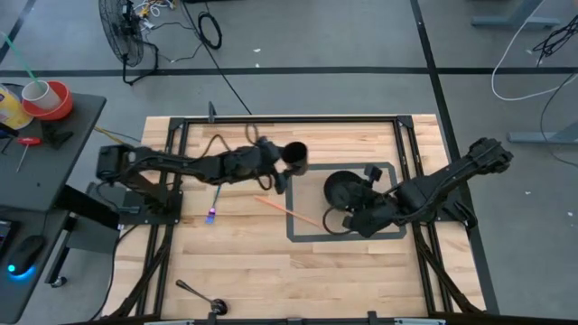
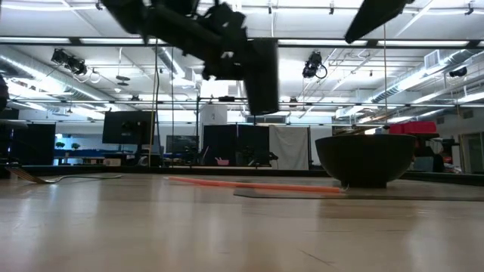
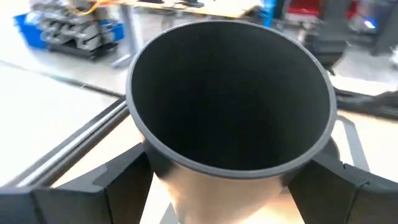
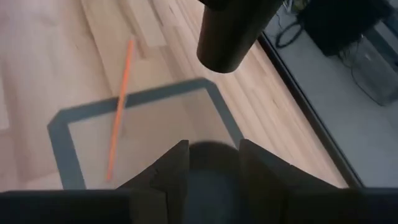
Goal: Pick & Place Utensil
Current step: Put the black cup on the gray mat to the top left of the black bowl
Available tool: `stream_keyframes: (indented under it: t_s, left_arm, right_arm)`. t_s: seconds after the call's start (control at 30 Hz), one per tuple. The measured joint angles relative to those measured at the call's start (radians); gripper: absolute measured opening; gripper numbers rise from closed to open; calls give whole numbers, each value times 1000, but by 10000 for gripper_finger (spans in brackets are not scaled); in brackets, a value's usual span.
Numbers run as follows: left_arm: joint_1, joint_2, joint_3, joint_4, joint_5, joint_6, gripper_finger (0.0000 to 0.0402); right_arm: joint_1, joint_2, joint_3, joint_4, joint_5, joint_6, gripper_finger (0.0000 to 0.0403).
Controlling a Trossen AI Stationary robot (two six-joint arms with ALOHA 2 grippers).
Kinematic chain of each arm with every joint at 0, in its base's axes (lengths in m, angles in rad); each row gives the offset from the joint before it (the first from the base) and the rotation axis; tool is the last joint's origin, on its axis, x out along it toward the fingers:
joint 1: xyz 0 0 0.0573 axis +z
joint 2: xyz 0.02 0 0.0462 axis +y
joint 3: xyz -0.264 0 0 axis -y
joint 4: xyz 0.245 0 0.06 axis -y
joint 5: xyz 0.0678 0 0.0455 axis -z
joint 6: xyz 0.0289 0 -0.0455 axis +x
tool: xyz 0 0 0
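My left gripper (image 3: 230,193) is shut on a black cup (image 1: 294,155), which it carries in the air above the table's middle (image 2: 262,75). A black bowl (image 1: 341,188) rests on its base inside a grey tape rectangle (image 1: 293,236). A thin orange stick (image 1: 289,209) lies flat across the rectangle's left edge, between cup and bowl (image 2: 257,184). My right gripper (image 1: 354,217) is open and hovers above the bowl's near rim (image 4: 208,163), apart from it. My left gripper pinches the cup's side wall (image 3: 163,177) below the rim, one finger (image 3: 118,183) on each side. The fingers come roughly level from the table's left. The cup is lifted clear and stands about upright, its open mouth (image 3: 230,93) up.
A purple-tipped utensil (image 1: 213,206) lies left of the rectangle. A dark ladle-like utensil (image 1: 197,294) lies near the table's near edge. Black frame rails (image 1: 289,119) run along the far edge and both sides. Bare wood lies near and left of the rectangle.
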Motion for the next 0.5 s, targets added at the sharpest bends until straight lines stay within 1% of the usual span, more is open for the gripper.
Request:
stream_keyframes:
  t_s: [0.13,0.23,0.3,0.37,0.4,0.5]
  left_arm:
    - [11,101,104,-52,23,28,323]
    - [24,152,157,-54,87,29,323]
    - [25,174,186,-55,101,39,323]
    - [24,184,203,-92,73,62,323]
    - [28,188,205,-103,56,70,323]
    - [40,189,179,-134,63,61,323]
  right_arm:
    - [35,0,-1,-100,2,98,144]
    - [60,-7,-38,-119,2,146,144]
    - [75,-28,-83,-127,1,176,144]
    - [84,-57,-146,-127,2,226,144]
    - [86,-73,-180,-126,0,256,144]
    - [85,-130,-277,-83,-21,331,144]
